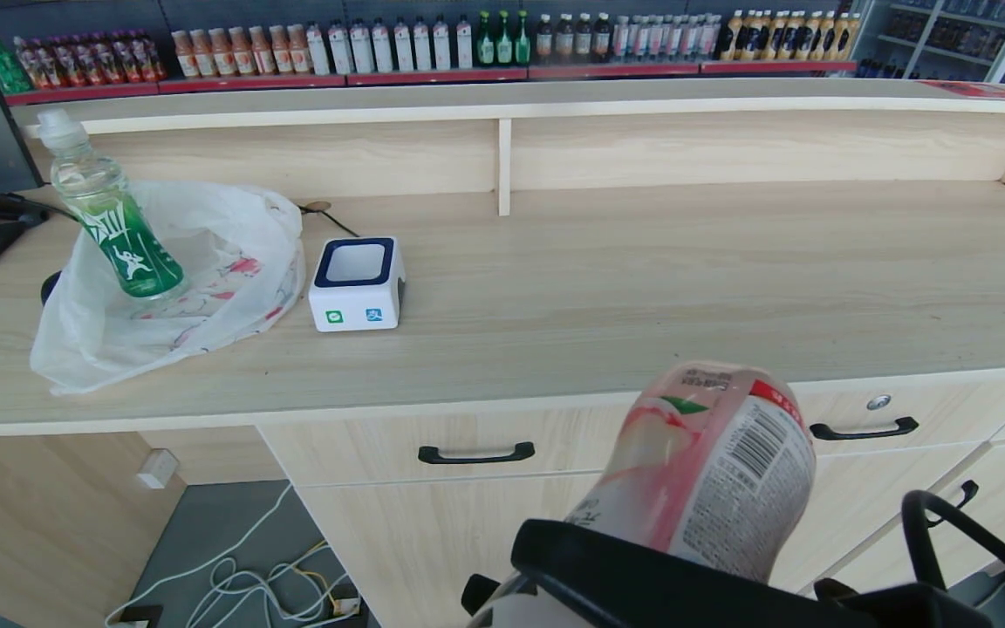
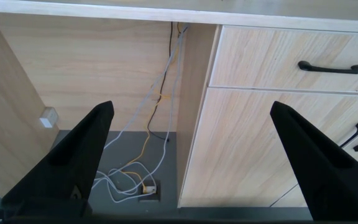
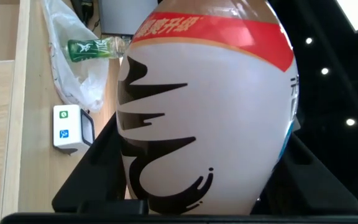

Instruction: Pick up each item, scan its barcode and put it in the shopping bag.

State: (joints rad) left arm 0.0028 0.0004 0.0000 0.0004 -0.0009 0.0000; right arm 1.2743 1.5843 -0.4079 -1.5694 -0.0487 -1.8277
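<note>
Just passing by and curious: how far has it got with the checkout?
One looks done: the green bottle stands upright in the shopping bag. In hand: the right gripper holds a peach drink bottle below the counter edge, away from the scanner. To do: scanning and bagging it. The left gripper hangs open, empty.

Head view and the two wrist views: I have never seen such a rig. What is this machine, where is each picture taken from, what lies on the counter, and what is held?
It is a two-armed robot at a shop counter. The wide picture comes from a camera on its head; the other two from cameras on its wrists. On the counter are a white shopping bag, a green-labelled bottle standing in it, and a small white scanner beside the bag. The right gripper is shut on a pink bottle, barcode towards the head camera. The left gripper is open and empty, below the counter, facing the cupboard fronts.
</note>
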